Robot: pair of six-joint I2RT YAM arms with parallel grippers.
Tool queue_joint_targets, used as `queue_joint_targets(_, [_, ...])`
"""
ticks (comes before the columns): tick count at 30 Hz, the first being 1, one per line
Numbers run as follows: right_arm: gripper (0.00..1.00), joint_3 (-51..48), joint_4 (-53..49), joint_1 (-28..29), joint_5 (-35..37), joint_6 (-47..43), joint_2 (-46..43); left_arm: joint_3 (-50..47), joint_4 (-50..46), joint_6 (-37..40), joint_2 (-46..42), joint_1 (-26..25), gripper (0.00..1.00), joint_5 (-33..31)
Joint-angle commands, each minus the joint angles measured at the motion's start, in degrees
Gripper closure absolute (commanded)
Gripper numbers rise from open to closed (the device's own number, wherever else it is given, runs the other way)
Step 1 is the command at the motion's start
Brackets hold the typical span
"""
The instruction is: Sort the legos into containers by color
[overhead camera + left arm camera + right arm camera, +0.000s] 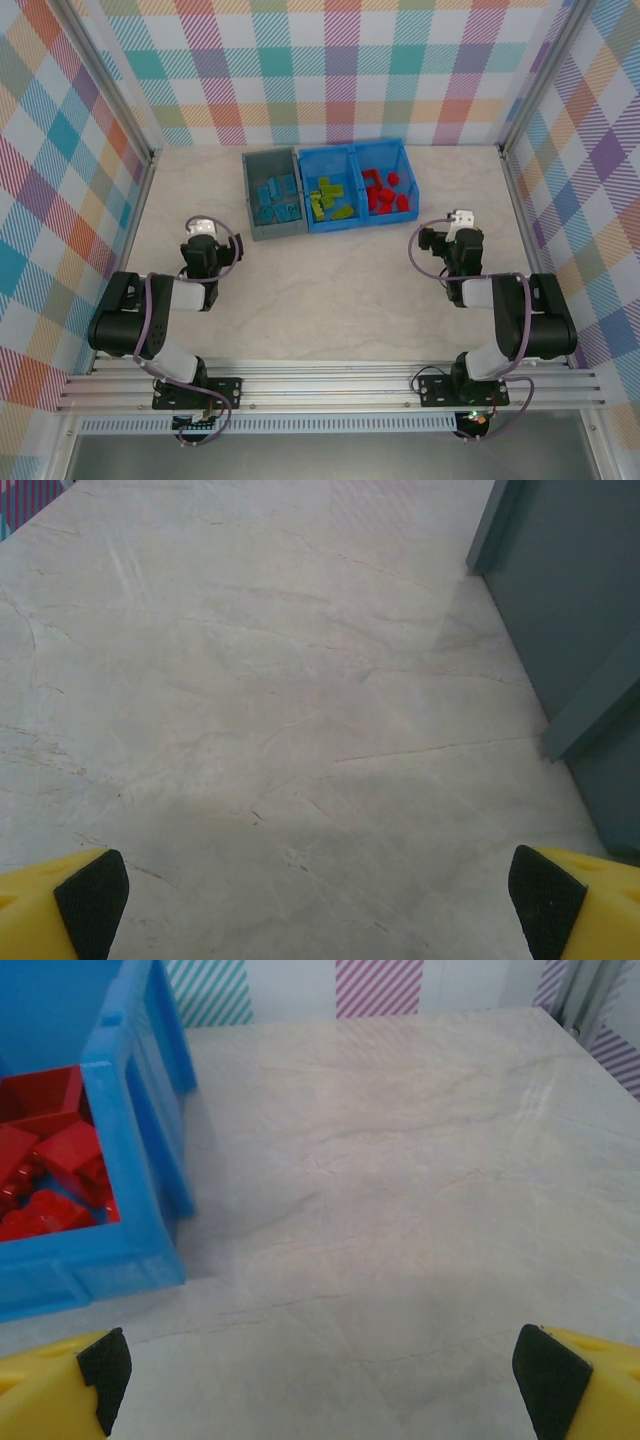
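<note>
Blue bricks filled the grey bin, upper centre of the frame; green bricks and red bricks filled the blue bin. Left gripper and right gripper gaped wide, holding nothing, over the table.

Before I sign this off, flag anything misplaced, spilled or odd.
Nothing stands out. Light blue bricks lie in the grey bin, lime green bricks in the left compartment of the blue bin, red bricks in its right, unmixed. The left gripper and right gripper stand open, holding nothing.
</note>
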Motion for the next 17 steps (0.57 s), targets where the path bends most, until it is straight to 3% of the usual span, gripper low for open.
queue_joint_targets(1, [0.0, 0.4, -0.7, 0.0, -0.5, 1.0, 0.3, 0.7, 2.0, 1.1, 0.1, 0.3, 0.0, 1.1])
queue_joint_targets(17, [0.0, 0.8, -1.4, -0.3, -3.2, 0.3, 0.4, 0.8, 1.7, 1.2, 0.1, 0.3, 0.0, 1.1])
